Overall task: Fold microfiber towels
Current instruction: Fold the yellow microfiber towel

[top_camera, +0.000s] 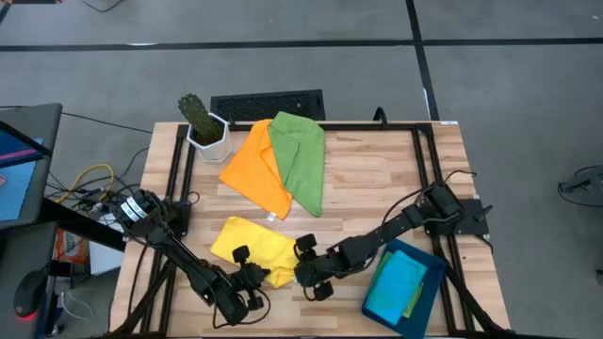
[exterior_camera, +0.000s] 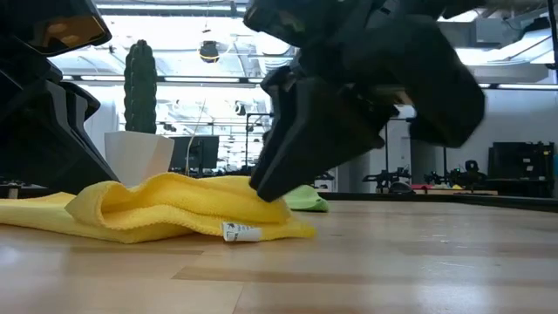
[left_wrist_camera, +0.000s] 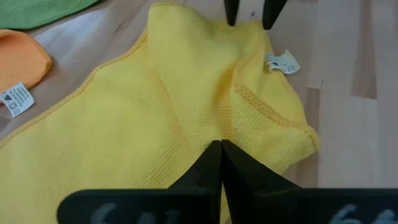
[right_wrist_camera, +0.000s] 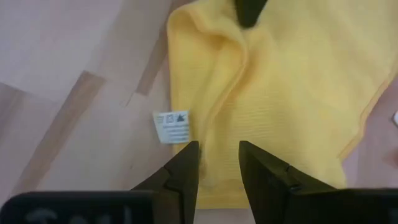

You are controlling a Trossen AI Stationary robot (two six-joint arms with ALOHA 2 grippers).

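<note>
Dark fingers of right gripper (right_wrist_camera: 219,163) nearest, parted a little, astride the yellow towel's (top_camera: 252,247) edge beside its white tag (right_wrist_camera: 172,126); fabric between the tips, firm grip not clear. Left gripper (left_wrist_camera: 221,155) shut tight, tips pressed on the same towel from the opposite side. Yellow towel rumpled near the bench's (top_camera: 367,179) front edge, between both grippers. Orange towel (top_camera: 256,168) and green towel (top_camera: 301,158) overlapping near the back, beside a potted cactus (top_camera: 202,122). Blue towel (top_camera: 396,282) in the dark tray (top_camera: 429,292) at front right. Bare wood open mid-bench. Grey floor and cables around.
</note>
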